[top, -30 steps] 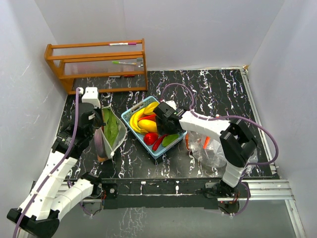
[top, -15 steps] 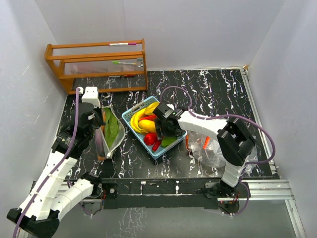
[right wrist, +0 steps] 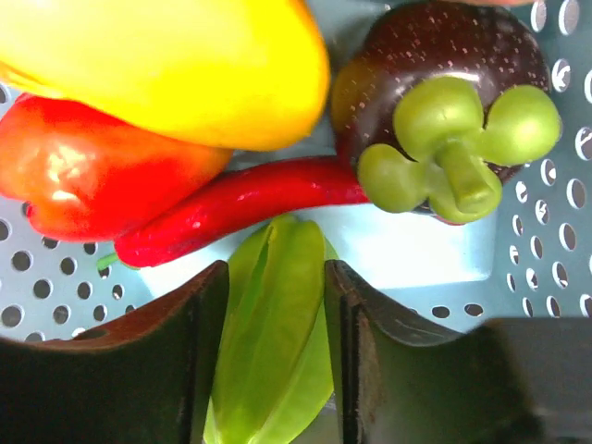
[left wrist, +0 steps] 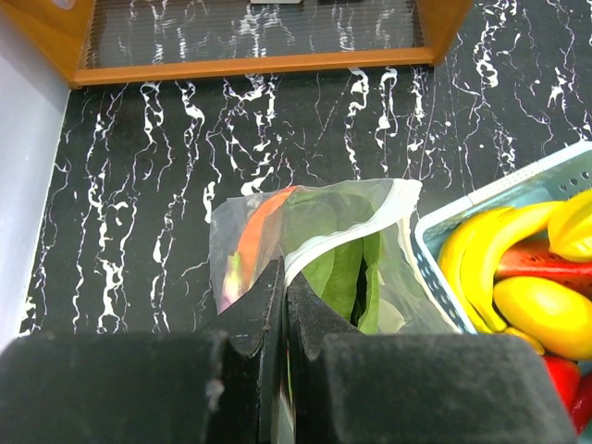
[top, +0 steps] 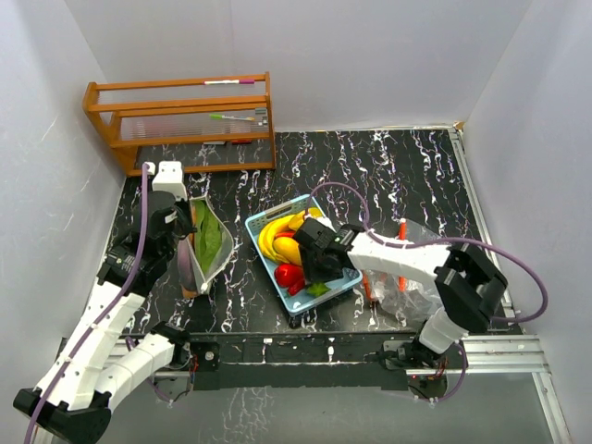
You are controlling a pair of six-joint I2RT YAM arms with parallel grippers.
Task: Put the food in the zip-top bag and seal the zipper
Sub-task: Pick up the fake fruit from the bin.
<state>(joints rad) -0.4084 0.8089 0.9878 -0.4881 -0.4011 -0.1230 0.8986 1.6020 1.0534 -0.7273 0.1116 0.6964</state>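
Left gripper: the left gripper point(left wrist: 282, 273) is clamped tight on the near rim of the zip-top bag point(left wrist: 324, 217), holding it upright on the surface point(top: 407, 176).
Bag: it stands left of the basket with its mouth gaping and the zipper unsealed.
Bag contents: a green leafy piece point(left wrist: 340, 268) and an orange piece point(left wrist: 261, 227) show through the clear plastic.
Right gripper: the right gripper point(right wrist: 276, 277) reaches down into the light-blue basket point(right wrist: 555, 259). Its two fingers point(right wrist: 208, 314) sit either side of the green ridged fruit point(right wrist: 273, 351). They are still closing, so it is not yet gripped.
Green ridged fruit: it lies on the basket floor at the near end, lengthwise between the fingers.
Red chilli point(right wrist: 240, 208): it lies across the basket just beyond the green fruit's tip.
Yellow mango point(right wrist: 166, 65): it rests above the chilli and overlaps a glossy red piece point(right wrist: 83, 176).
Purple fruit point(right wrist: 435, 55): round with a green cap, it touches the chilli's end.
Bananas point(left wrist: 481, 254): they lie at the basket's far left, beside the watermelon slice point(left wrist: 546, 264).
Basket position: mid-surface, between the two arms.
Behind: a wooden rack point(top: 180, 120) stands against the back wall.
Right side: crumpled clear plastic point(top: 412, 277) lies under the right arm.
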